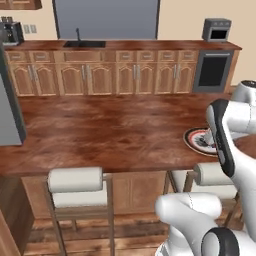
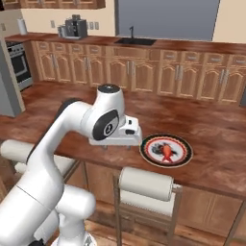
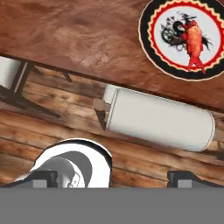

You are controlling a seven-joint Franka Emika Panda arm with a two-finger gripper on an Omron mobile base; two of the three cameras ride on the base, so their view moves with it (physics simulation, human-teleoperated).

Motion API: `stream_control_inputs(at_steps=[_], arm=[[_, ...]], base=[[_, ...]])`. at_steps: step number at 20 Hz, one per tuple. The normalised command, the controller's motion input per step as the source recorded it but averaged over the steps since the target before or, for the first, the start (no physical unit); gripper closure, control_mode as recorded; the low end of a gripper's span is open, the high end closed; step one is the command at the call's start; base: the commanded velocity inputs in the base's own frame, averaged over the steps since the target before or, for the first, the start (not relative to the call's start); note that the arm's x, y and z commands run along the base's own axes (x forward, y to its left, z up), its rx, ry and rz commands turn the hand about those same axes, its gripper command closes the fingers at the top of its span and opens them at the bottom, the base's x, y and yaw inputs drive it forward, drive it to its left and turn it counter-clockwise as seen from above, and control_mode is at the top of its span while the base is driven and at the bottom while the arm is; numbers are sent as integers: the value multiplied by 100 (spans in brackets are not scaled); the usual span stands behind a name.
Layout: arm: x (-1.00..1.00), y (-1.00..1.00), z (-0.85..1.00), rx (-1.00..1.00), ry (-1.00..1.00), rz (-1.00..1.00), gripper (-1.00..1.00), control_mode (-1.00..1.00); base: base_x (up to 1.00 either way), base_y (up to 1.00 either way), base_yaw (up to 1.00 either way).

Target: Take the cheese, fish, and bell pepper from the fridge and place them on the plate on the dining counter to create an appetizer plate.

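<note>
From where I sit, the fish [image 3: 194, 42] is lying on the plate [image 3: 151, 17], slightly right of its patterned centre, and the plate rests on the dining worktop [image 2: 206, 129] close to the near edge, just above a white-cushioned stool [image 3: 159, 118]. The hand [image 2: 117, 145] hangs over that near edge, left of the plate and apart from it, pointing down so that its camera sees floor planks, the stool and the worktop's lip. Its two fingertips [image 3: 43, 178] stand wide apart with nothing between them, so I read the hand as released and empty. I judge one of three foods delivered; the cheese and the bell pepper are presumably in the fridge, whose grey side [image 1: 9, 100] I think I see at the left. For what is left, I expect the cheese wedge to be light and firm, best pinched across its two flat faces rather than along the taper. The pepper, being round and lumpy, will likely want to roll or squirt out of a narrow pinch, so I would close on its widest part, squarely and gently. The fish looks slim and could slide on the glossy plate if bumped.
</note>
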Motion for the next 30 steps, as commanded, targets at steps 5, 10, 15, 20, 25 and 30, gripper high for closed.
stream_control_inputs(at_steps=[5, 10, 15, 20, 25, 30], arm=[[0, 0, 0, 0, 0, 0, -100, 100], [0, 0, 0, 0, 0, 0, -100, 100], [0, 0, 0, 0, 0, 0, -100, 100], [0, 0, 0, 0, 0, 0, -100, 100], [0, 0, 0, 0, 0, 0, -100, 100], [0, 0, 0, 0, 0, 0, -100, 100]], base=[[-64, 95, 15], [-47, 100, 2], [-29, 100, 0], [-4, 100, 0], [4, 100, 0], [10, 100, 0]])
